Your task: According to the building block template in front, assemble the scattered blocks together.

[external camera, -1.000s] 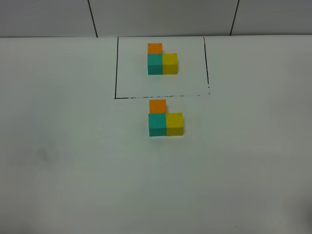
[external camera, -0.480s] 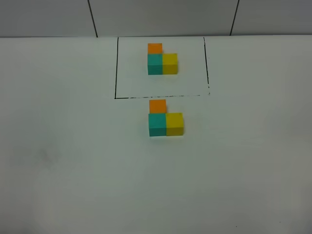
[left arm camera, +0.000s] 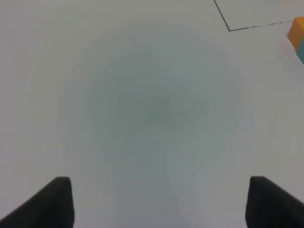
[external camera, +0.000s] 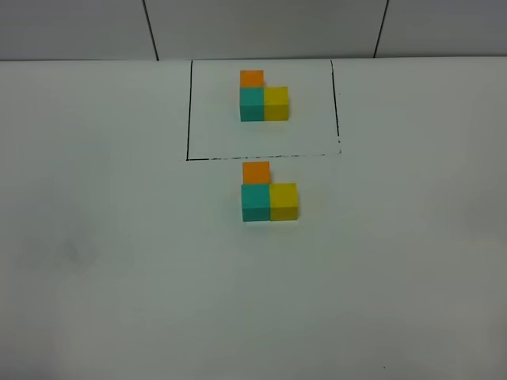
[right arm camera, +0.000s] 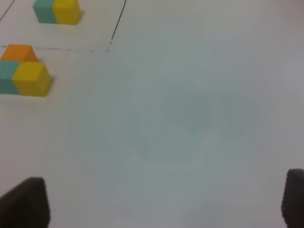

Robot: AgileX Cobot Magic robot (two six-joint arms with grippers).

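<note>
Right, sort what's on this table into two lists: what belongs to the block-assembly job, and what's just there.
Belongs to the job:
- building block template, three joined cubes inside the black drawn rectangle
- orange cube
- teal cube
- yellow cube
These three sit joined in an L like the template, just outside the frame.

Just there:
- white table
- tiled wall
</note>
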